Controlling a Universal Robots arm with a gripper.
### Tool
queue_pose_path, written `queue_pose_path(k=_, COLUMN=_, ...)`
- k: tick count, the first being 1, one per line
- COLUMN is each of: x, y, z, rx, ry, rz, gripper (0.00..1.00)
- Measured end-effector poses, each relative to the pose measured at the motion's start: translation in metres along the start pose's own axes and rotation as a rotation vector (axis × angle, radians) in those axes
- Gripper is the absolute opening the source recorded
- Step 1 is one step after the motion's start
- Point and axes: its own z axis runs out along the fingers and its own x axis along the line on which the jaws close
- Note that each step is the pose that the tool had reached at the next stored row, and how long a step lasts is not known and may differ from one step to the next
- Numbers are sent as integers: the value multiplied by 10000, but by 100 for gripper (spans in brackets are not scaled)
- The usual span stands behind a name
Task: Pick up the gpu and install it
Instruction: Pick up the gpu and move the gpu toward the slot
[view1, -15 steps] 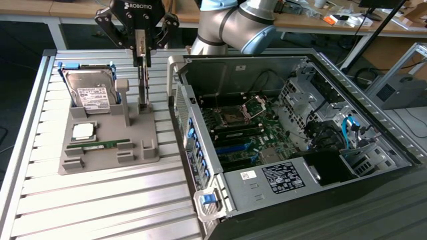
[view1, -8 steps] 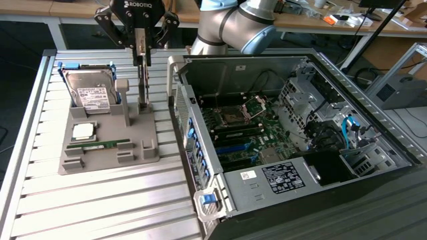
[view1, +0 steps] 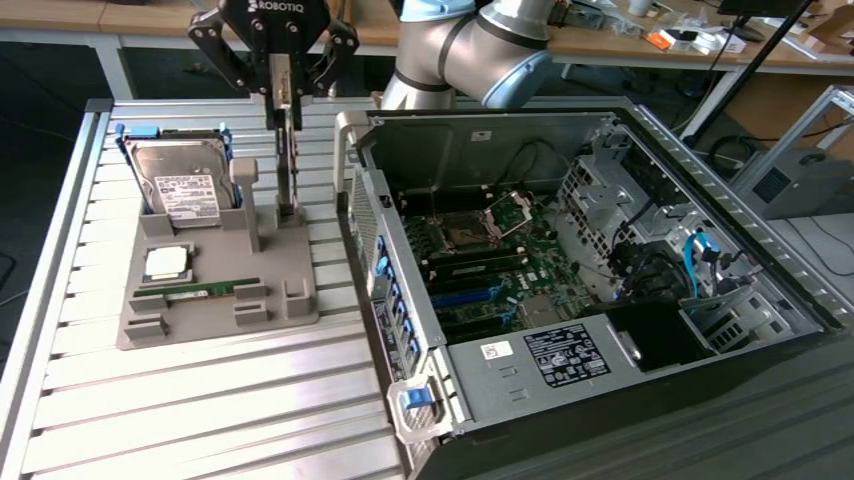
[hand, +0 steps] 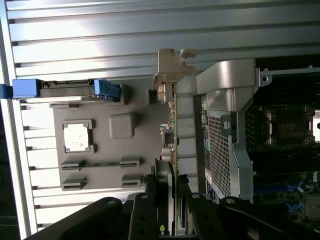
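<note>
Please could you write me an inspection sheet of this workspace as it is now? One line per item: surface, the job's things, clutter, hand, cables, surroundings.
surface: slatted metal table, with a grey holder tray on it beside the open computer case.
job's things: the gpu stands upright and edge-on over the tray; I cannot tell whether its lower end is clear of its slot. The motherboard is exposed in the case.
clutter: a hard drive, a processor chip and a memory stick sit in the tray.
hand: the hand is closed on the gpu's upper end.
cables: blue cables inside the case.
surroundings: a workbench with small items behind.
</note>
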Motion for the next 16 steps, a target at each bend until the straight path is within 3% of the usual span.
queue_pose_path(k=16, x=-2, y=-1, z=-67, rx=0, ry=0, rz=0, gripper=27)
